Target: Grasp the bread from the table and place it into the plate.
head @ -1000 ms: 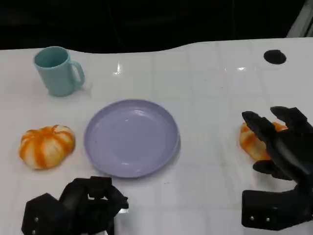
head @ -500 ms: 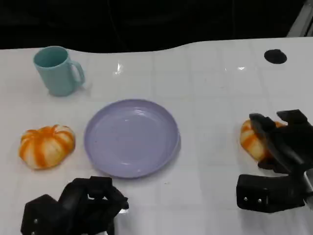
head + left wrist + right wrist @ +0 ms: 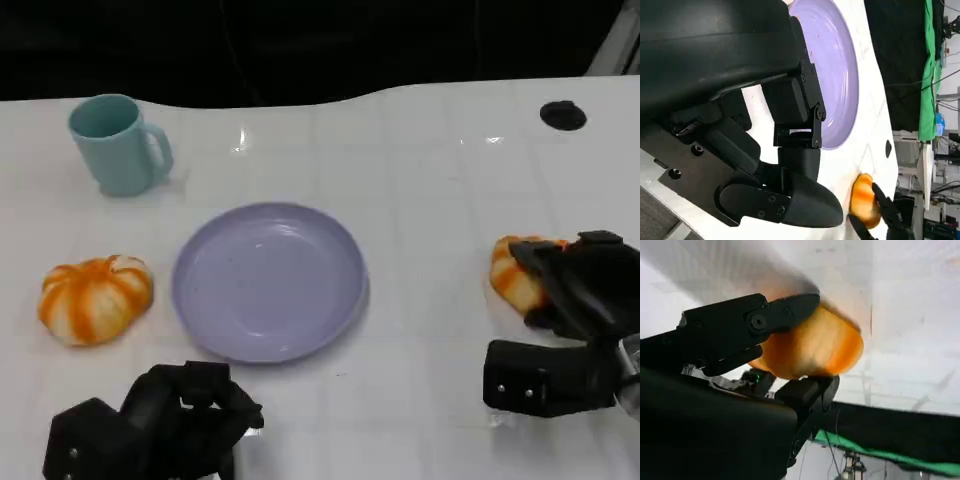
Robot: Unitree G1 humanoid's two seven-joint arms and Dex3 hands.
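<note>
Your right hand (image 3: 572, 300) is at the table's right side with its fingers (image 3: 782, 312) wrapped around the bread (image 3: 515, 272). The right wrist view shows a finger over the top of the bread and another under it, so the hand has hold of it. The bread looks to be on or just above the white table (image 3: 430, 180); you can't tell which. It's well apart from the plate (image 3: 268, 282), off to the plate's right.

Your left hand (image 3: 160, 420) sits low at the near left edge, fingers curled in, holding nothing. In the left wrist view it lies just beside the plate's near rim.

The purple plate is in the middle of the table with nothing on it. An orange-and-white bread (image 3: 95, 298) sits just left of the plate, not touching. A teal mug (image 3: 118, 145) stands upright at the far left, handle facing right. A small black disc (image 3: 562, 115) is at the far right.
</note>
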